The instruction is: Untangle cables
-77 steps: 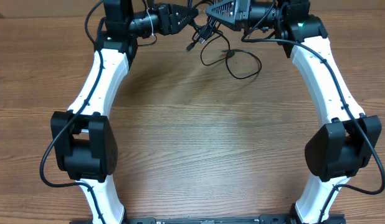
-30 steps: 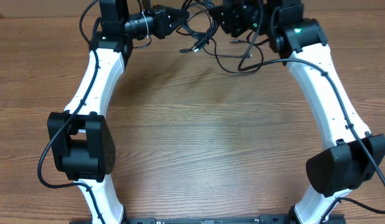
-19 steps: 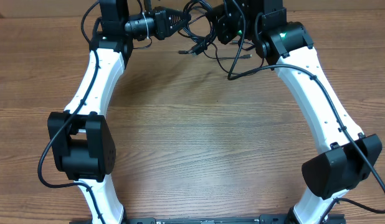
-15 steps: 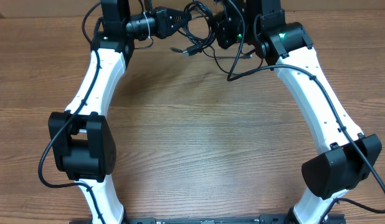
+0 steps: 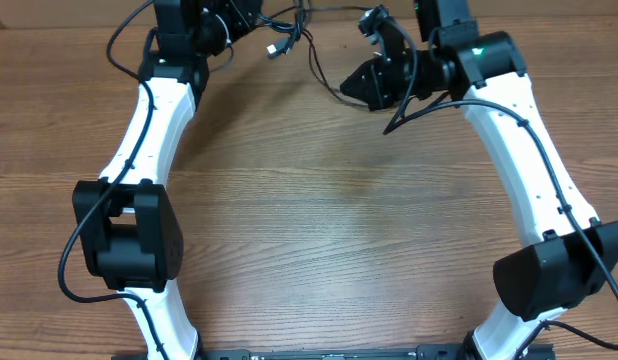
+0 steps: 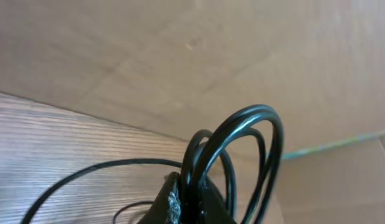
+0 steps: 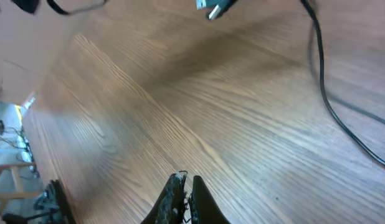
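The cables (image 5: 326, 78) are thin black cords strung between my two grippers at the far edge of the table. My left gripper (image 5: 255, 18) is shut on a bunch of cable loops (image 6: 255, 121) that arch up out of its fingertips (image 6: 174, 202). A small plug (image 5: 277, 47) dangles just below it. My right gripper (image 5: 349, 91) is shut, and one cord passes beneath it. In the right wrist view only a thin dark strand shows between its fingers (image 7: 175, 186). Another cord (image 7: 320, 74) runs past on the right, with a plug (image 7: 216, 9) at the top.
The wooden table (image 5: 309, 230) stretches toward me between the two white arms. A cardboard wall (image 6: 180, 50) stands right behind the left gripper. A loop of the arm's own cable hangs beside the right gripper.
The right gripper has closed and drawn away toward me. The left gripper has moved toward the far edge, so the tight bundle is now stretched apart.
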Robot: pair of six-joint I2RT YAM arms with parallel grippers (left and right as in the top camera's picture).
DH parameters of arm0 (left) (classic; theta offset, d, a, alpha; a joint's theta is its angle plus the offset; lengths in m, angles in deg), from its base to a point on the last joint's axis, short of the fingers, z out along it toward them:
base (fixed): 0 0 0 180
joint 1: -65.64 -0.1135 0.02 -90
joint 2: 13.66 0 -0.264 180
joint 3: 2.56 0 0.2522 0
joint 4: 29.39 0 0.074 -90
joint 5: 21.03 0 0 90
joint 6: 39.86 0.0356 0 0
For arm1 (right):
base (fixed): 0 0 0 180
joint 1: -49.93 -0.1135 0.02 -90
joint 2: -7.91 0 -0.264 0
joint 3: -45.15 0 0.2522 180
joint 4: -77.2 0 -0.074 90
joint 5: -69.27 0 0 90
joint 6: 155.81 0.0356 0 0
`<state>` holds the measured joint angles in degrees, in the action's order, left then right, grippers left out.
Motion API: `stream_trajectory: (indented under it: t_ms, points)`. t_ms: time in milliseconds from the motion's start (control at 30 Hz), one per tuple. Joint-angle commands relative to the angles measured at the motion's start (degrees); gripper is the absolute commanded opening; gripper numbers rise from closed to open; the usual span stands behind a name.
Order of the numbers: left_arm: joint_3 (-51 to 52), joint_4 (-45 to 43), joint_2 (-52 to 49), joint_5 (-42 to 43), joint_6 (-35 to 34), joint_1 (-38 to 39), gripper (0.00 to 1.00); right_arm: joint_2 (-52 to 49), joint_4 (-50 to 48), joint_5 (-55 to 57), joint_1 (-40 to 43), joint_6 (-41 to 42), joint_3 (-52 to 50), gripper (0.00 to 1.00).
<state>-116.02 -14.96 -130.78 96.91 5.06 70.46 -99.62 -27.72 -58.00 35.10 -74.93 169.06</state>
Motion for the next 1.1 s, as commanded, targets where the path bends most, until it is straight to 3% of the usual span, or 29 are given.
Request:
stream_trajectory:
  t_ms: [0,133,200,300,433,633,867,1067]
  points:
    - [-0.9,-0.7,1.3,1.7,-3.0,0.2,0.04,2.6,-3.0,-2.4,1.2,3.0,0.2,0.04]
    - [-0.9,-0.9,1.3,7.9,-3.9,0.2,0.04,2.2,-10.7,1.6,0.6,10.5,0.1,0.13]
    - [-0.9,-1.9,1.3,11.1,-6.1,0.2,0.04,1.4,-14.2,3.6,-0.3,17.5,0.1,0.30]
    - [-0.9,-3.9,1.3,14.3,-9.1,0.2,0.04,0.4,-16.8,5.4,-1.7,22.9,0.1,0.34]
    - [-0.9,-5.6,1.3,15.6,-12.9,0.3,0.04,-0.7,-18.7,5.9,-3.5,23.0,0.1,0.35]
    - [-0.9,-5.6,1.3,18.6,-12.9,1.2,0.04,-3.7,-23.1,18.9,-7.1,22.5,0.1,0.38]
    - [-0.9,-5.4,1.3,18.6,-6.5,3.6,0.04,-4.0,-29.0,29.0,-9.6,17.8,0.1,0.43]
    - [-0.9,-5.5,1.3,19.5,-0.2,4.9,0.04,-4.1,-27.8,35.3,-9.5,14.4,0.1,0.43]
